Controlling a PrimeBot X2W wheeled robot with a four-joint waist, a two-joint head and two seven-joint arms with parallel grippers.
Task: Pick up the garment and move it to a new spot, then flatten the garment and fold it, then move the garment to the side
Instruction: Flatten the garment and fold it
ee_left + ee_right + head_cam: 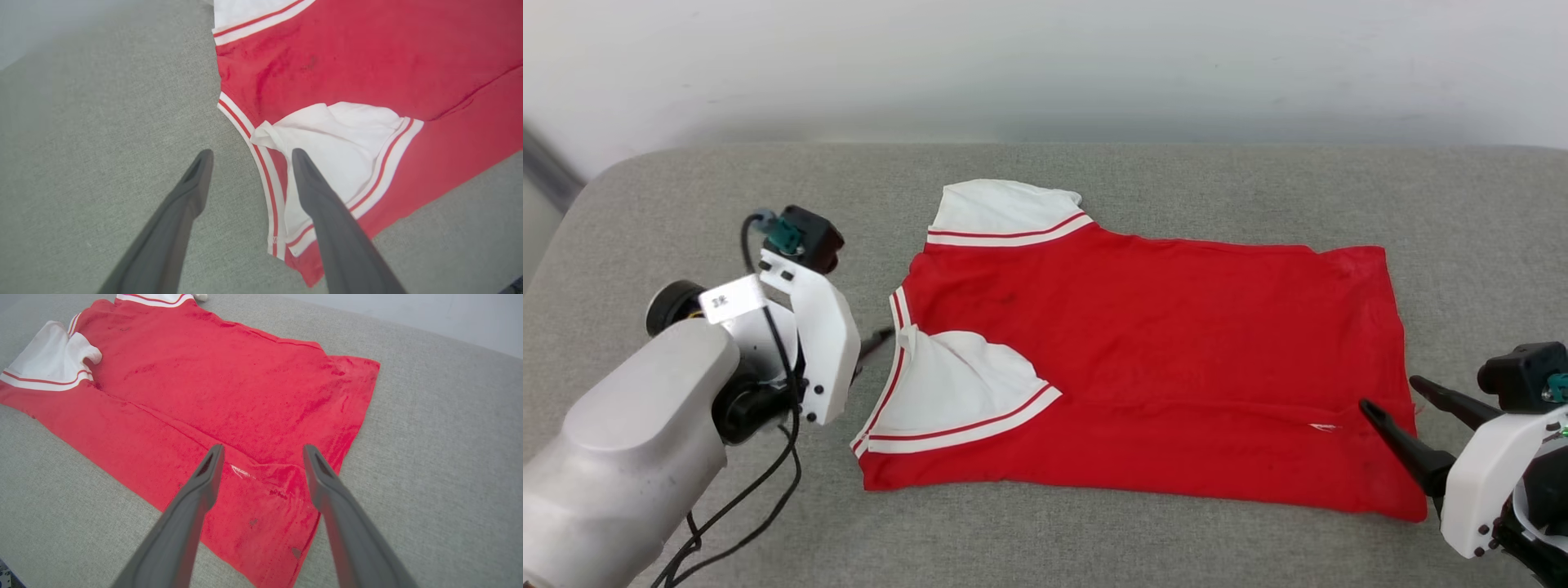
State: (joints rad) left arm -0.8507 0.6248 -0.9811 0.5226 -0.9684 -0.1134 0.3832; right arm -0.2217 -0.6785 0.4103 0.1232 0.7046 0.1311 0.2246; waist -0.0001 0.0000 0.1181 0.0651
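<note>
Red garment (1160,351) flat on bench (1094,539), room all round; left claw (252,153) at its 9 o'clock edge, right claw (1389,393) at 4, both released.

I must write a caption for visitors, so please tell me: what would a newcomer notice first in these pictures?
The eye goes first to the bright red garment, lying flat in the middle of the gray fabric surface, one white sleeve folded onto its left part. Next come the open left gripper at the collar end and the open right gripper over the near hem corner.
</note>
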